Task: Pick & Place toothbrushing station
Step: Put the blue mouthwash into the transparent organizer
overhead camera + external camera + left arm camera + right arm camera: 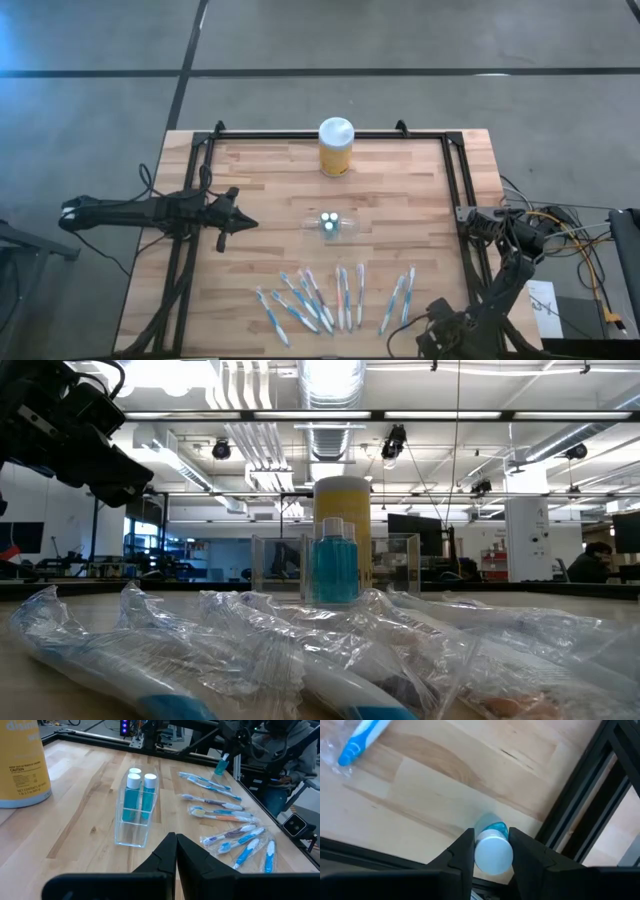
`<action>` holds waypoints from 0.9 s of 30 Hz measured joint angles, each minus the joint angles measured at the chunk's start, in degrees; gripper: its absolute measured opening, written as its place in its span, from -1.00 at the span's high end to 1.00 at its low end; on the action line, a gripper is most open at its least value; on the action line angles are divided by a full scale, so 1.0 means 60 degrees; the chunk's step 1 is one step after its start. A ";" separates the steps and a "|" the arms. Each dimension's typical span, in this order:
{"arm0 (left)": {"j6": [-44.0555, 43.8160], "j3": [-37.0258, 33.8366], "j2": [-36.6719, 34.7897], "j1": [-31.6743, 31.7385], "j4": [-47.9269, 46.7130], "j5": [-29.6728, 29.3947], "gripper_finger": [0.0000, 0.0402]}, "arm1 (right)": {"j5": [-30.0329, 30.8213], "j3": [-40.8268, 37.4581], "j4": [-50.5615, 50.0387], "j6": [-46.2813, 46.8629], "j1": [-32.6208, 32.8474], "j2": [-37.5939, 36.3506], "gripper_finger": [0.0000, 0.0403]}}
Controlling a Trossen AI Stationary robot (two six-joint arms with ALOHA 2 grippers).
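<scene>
Nearest the low camera lie the wrapped toothbrushes [300, 660], their crinkled clear sleeves filling the foreground in front of the clear holder [335, 565]. In the high view these toothbrushes [340, 297] form a loose row along the near edge of the table [260, 190], on the near side of the holder [331, 227], all lying flat and apart from it.

The right gripper [491, 851] is low at the near right corner of the table, well apart from the holder and beyond the end of the toothbrush row. Its fingers [462, 852] stand on either side of a small blue tube with a white cap [493, 851], pressing against the cap, so it is grasping that tube just above the wood, beside the dark frame rail [580, 815]. One wrapped toothbrush [362, 740] lies nearby.

The holder sits near the middle of the table, upright, with three white-capped blue tubes [137, 795] standing in it.

The left gripper [176, 851] hovers to the left of the holder, pointing toward it and not touching it, its fingers clenched together on nothing.

Farther back, behind the holder, a yellow jar with a white lid [336, 147] stands near the far edge.
</scene>
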 joint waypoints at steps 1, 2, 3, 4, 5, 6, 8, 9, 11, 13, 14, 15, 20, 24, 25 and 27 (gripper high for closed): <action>0.0000 0.0000 -0.0001 0.0000 0.0002 0.0001 0.93 | 0.0000 0.0000 0.0006 -0.0002 -0.0006 -0.0011 0.52; -0.0003 0.0000 -0.0002 0.0002 0.0004 -0.0001 0.93 | 0.0013 0.0000 0.0011 -0.0002 -0.0007 -0.0034 0.52; -0.0004 0.0000 -0.0001 0.0001 0.0004 0.0000 0.93 | 0.0029 0.0000 0.0011 -0.0002 -0.0007 -0.0069 0.52; -0.0004 0.0000 0.0000 0.0000 0.0004 0.0000 0.93 | 0.0032 0.0000 0.0007 0.0004 -0.0013 -0.0112 0.53; -0.0004 0.0000 -0.0004 0.0002 0.0008 -0.0001 0.93 | 0.0051 0.0000 0.0004 0.0004 -0.0015 -0.0173 0.53; -0.0005 0.0000 -0.0001 0.0000 0.0015 0.0001 0.93 | 0.0109 0.0000 0.0004 0.0001 -0.0015 -0.0245 0.53; -0.0004 0.0000 0.0000 0.0003 0.0066 0.0001 0.93 | 0.0264 0.0000 -0.0011 -0.0016 -0.0043 -0.0399 0.53; -0.0007 0.0000 -0.0002 0.0000 0.0084 0.0000 0.93 | 0.0359 0.0000 -0.0037 -0.0045 -0.0071 -0.0506 0.53; -0.0007 0.0000 -0.0004 0.0000 0.0101 -0.0002 0.93 | 0.0656 0.0000 -0.0138 -0.0102 -0.0158 -0.0785 0.53; -0.0007 0.0000 0.0000 0.0001 0.0157 -0.0002 0.93 | 0.1189 0.0004 -0.0258 -0.0231 -0.0319 -0.1100 0.53; -0.0007 0.0000 -0.0004 0.0002 0.0189 -0.0002 0.93 | 0.1534 0.0007 -0.0292 -0.0347 -0.0401 -0.1253 0.54; -0.0007 0.0000 -0.0004 0.0000 0.0195 -0.0002 0.93 | 0.1925 0.0007 -0.0321 -0.0531 -0.0521 -0.1413 0.54; 0.0011 0.0000 -0.0004 0.0003 0.0193 -0.0006 0.93 | 0.3835 0.0007 -0.0402 -0.2028 -0.1528 -0.2214 0.54; 0.0015 0.0000 -0.0002 0.0002 0.0191 -0.0005 0.93 | 0.5083 0.0018 -0.0184 -0.4010 -0.2715 -0.2788 0.54; 0.0015 0.0000 0.0000 0.0003 0.0188 -0.0005 0.93 | 0.5190 0.0018 -0.0009 -0.4711 -0.3090 -0.2906 0.54; 0.0016 0.0000 0.0000 0.0000 0.0193 -0.0006 0.93 | 0.5357 0.0055 0.0369 -0.6280 -0.3871 -0.3089 0.54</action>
